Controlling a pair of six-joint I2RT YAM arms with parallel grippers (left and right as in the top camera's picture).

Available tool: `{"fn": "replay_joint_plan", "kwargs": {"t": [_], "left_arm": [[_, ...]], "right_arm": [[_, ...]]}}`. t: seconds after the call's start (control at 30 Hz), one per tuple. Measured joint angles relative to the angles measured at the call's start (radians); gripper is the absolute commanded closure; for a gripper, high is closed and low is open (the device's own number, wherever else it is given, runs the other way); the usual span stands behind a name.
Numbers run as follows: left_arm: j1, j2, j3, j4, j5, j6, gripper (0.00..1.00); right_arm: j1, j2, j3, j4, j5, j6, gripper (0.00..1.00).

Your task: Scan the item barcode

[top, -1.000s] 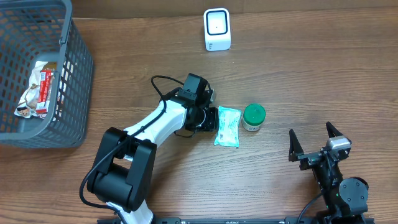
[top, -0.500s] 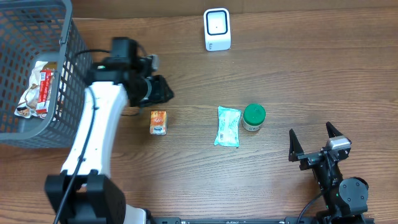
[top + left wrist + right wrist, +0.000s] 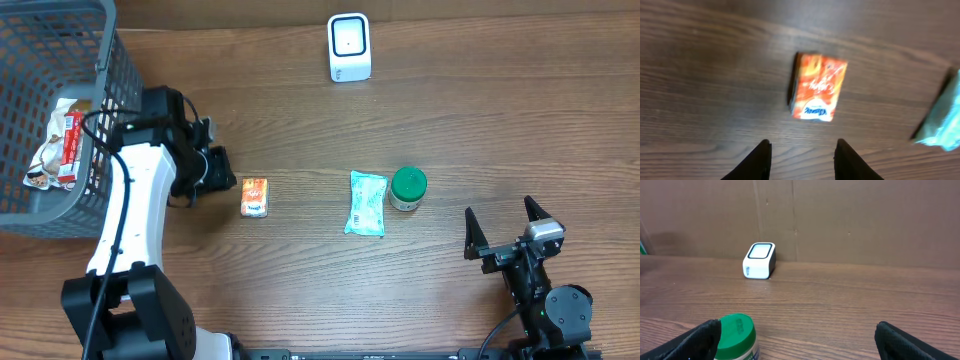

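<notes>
Found the small orange packet (image 3: pixel 255 196) lying loose on the wooden table (image 3: pixel 500 100), gripped by neither arm.

Noted a grey wire basket (image 3: pixel 120 120) with snack packets (image 3: pixel 60 145) at far left. Saw the left gripper (image 3: pixel 222 172) just beside the basket and a little left of the orange packet, jaws partly apart with nothing between them and clear of the packet. Spotted the white barcode scanner (image 3: pixel 349 47) near the far edge, well apart from the packet. Found a pale blue wipes pack (image 3: pixel 367 203) right of centre, touching a green-lidded jar (image 3: pixel 408 187). Saw the right gripper (image 3: pixel 499 210) at far right, jaws spread wide and empty.
</notes>
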Motion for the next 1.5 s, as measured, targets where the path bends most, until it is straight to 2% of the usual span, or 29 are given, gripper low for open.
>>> {"fn": "replay_joint_plan", "kwargs": {"t": [0.03,0.13,0.37,0.5,0.87,1.33,1.5], "left_arm": [[0.000,0.000,-0.018,0.007,-0.003,0.004,0.79],[0.000,0.001,-0.082,0.059,-0.004,0.018,0.82],[0.000,0.009,-0.226,0.271,0.069,0.050,0.77],[0.000,0.025,-0.260,0.332,0.128,0.097,0.77],[0.000,0.132,-0.261,0.387,0.163,0.172,0.71],[0.003,0.181,-0.261,0.411,0.172,0.178,0.78],[0.003,0.186,-0.234,0.369,0.169,0.177,0.71]], "right_arm": [[0.000,0.000,0.000,0.000,0.000,0.000,0.00],[0.000,0.000,0.000,-0.001,0.000,0.000,0.00],[0.000,0.000,0.000,0.001,0.000,0.000,0.00],[0.000,0.000,0.000,0.000,0.000,0.000,0.00],[0.000,0.000,0.000,0.000,0.000,0.000,0.00],[0.000,0.000,0.000,0.000,0.000,0.000,0.00],[0.000,0.000,0.000,0.000,0.000,0.000,0.00]]}}
